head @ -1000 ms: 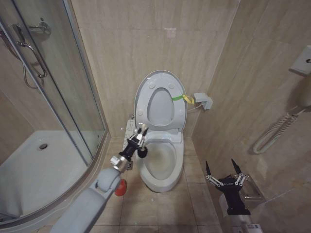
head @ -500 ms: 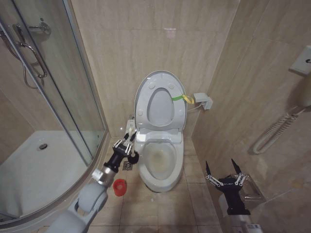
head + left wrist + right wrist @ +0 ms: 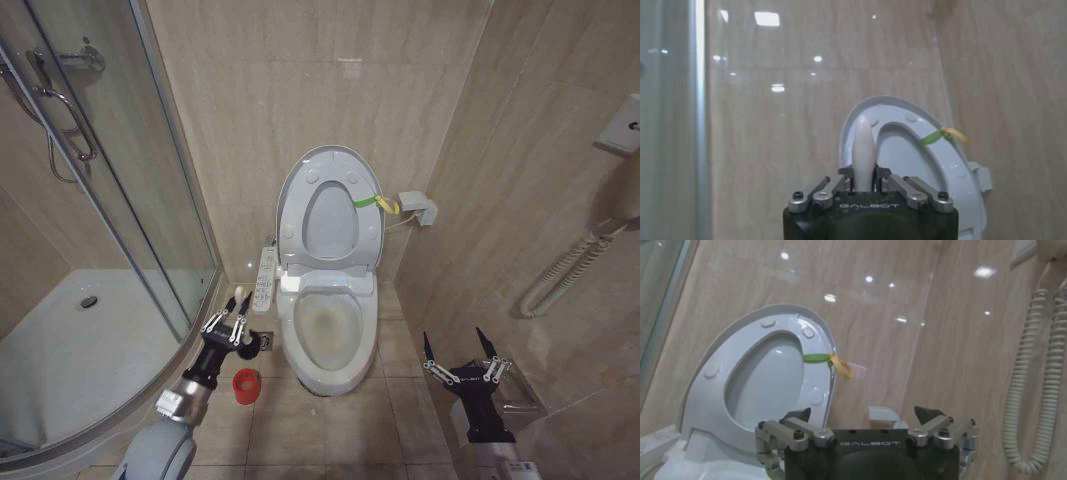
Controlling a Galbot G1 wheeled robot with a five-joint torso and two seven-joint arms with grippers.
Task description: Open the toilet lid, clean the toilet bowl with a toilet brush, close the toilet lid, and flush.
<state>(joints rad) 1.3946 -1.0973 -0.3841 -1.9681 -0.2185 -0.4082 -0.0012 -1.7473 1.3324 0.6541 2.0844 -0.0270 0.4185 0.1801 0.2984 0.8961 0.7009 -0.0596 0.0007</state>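
- The toilet lid stands upright against the wall behind the toilet bowl, with the seat raised against it, so the opening step looks done; a yellow-green band is tied at the lid's edge.
- The toilet brush is in the left gripper, whose fingers are clamped on the white handle; in the left wrist view the handle tip rises between them. The dark head sits just beside the gripper, off to the left of the bowl and above the floor, not inside the bowl.
- The red holder stands on the floor left of the bowl, just below the brush, and appears empty.
- The bowl is open to view, with faint staining and nothing else inside that I can make out.
- My judgement: scrubbing may be over, with the brush about to go back; closing the lid and flushing remain.
- The right gripper hangs idle to the right of the bowl, fingers spread wide and holding nothing.
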